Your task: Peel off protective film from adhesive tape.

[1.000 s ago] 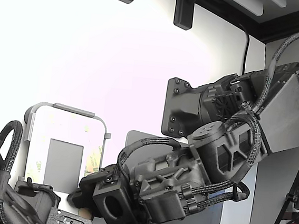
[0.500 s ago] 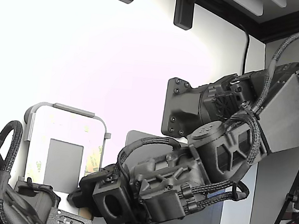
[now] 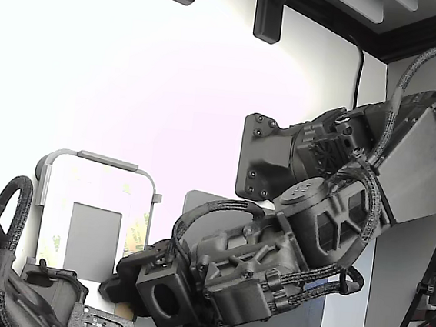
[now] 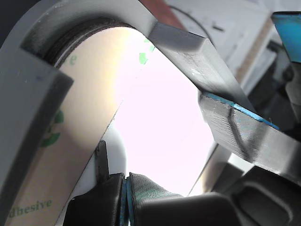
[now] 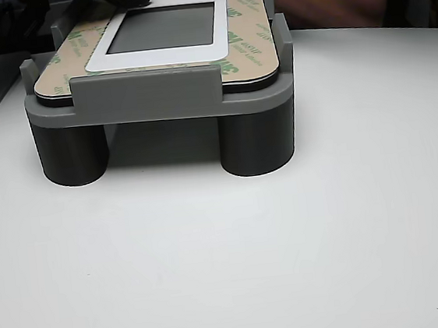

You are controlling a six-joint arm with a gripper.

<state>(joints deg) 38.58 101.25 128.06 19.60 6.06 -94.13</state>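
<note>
Honestly, I cannot tell from here whether the gripper (image 4: 124, 188) has closed on anything; in the wrist view its dark, blue-edged tips sit pressed close together right at the edge of the protective film (image 4: 70, 141), but whether liner is caught between them is hidden, so I won't call it held.

The film is the tan strip with green print, curving along the rounded corner of the white panel (image 5: 162, 56); the panel lies flat in the grey fixture (image 5: 146, 101) on the white table (image 5: 290, 243). In the exterior view my arm (image 3: 222, 276) is down low at the near end of that fixture, with a second arm (image 3: 6, 282) just beside it at the exterior view's left.

My worries, as judgements only: if the tips have missed the liner edge, a pull comes away empty; if they have bitten the tape beneath as well, the adhesive may lift with the film; a steep or hurried peel could tear the narrow strip or drag the panel up out of its seat; and the fixture wall (image 4: 197, 52) stands very near the fingers.
</note>
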